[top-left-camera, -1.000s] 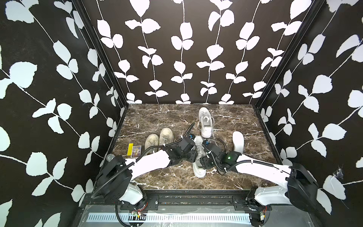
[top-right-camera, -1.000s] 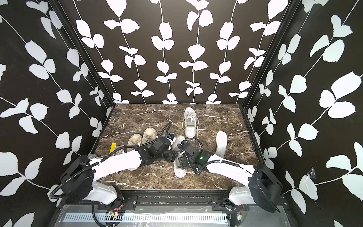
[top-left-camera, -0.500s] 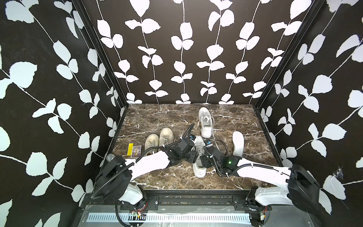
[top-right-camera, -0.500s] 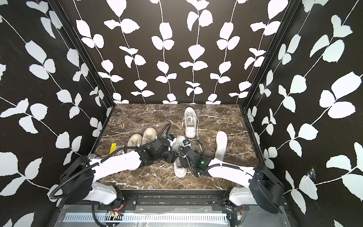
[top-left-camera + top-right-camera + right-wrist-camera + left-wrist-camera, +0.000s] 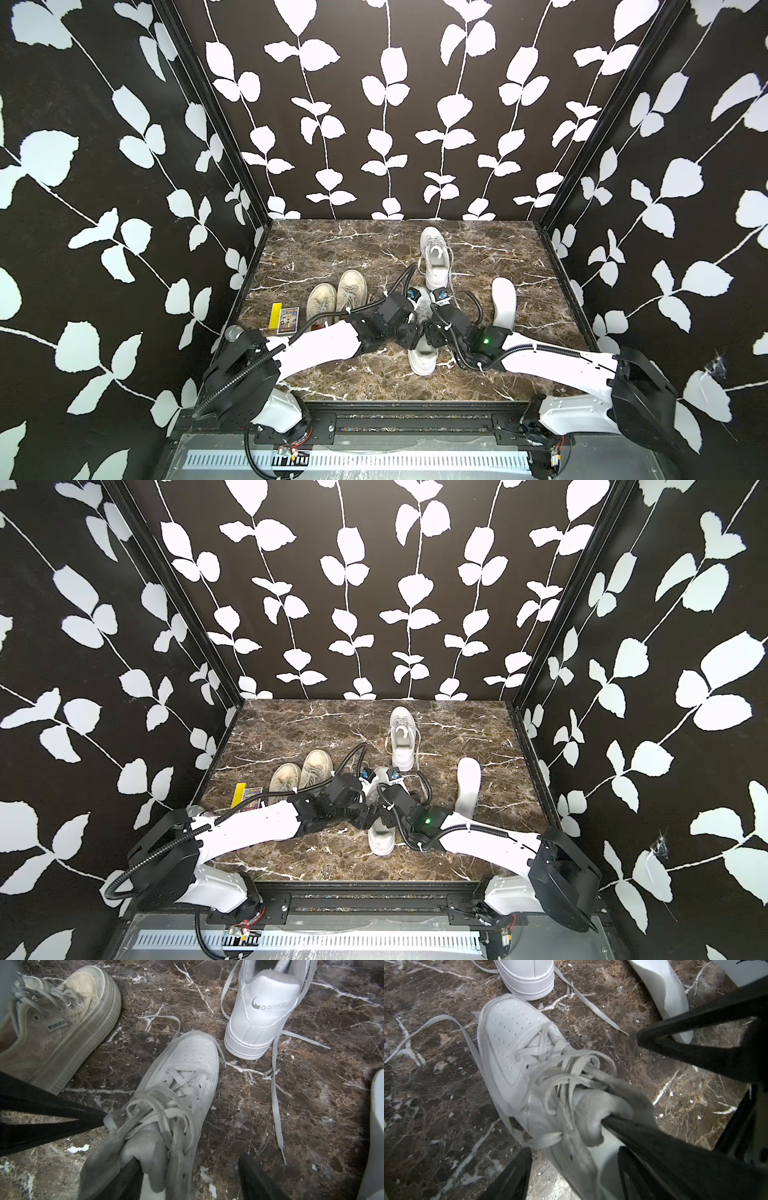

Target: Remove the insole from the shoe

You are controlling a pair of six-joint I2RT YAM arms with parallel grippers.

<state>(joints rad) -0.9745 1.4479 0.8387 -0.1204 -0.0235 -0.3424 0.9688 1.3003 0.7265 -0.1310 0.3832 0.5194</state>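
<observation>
A white sneaker, the shoe [image 5: 423,357] [image 5: 381,837], lies mid-table with its toe pointing away and its laces loose. My left gripper [image 5: 575,1150] [image 5: 409,332] is open astride the shoe's left wall [image 5: 508,1032], one finger outside and one inside. My right gripper [image 5: 189,1158] [image 5: 432,332] is open astride the right wall [image 5: 187,1064], with its inner finger under the lifted tongue. A pale floor shows inside the shoe; I cannot tell whether it is the insole. A loose white insole [image 5: 504,301] [image 5: 664,987] lies flat on the table to the right.
A second white sneaker [image 5: 434,257] [image 5: 264,1012] stands just beyond, its laces trailing across the marble. A beige pair [image 5: 336,293] [image 5: 58,1032] sits to the left, beside a yellow strip [image 5: 275,316] and a card [image 5: 289,321]. Patterned walls close in three sides.
The left jaws have widened and the right jaws have narrowed a little. The right gripper has moved slightly away from the front edge. The shoe has stayed in place.
</observation>
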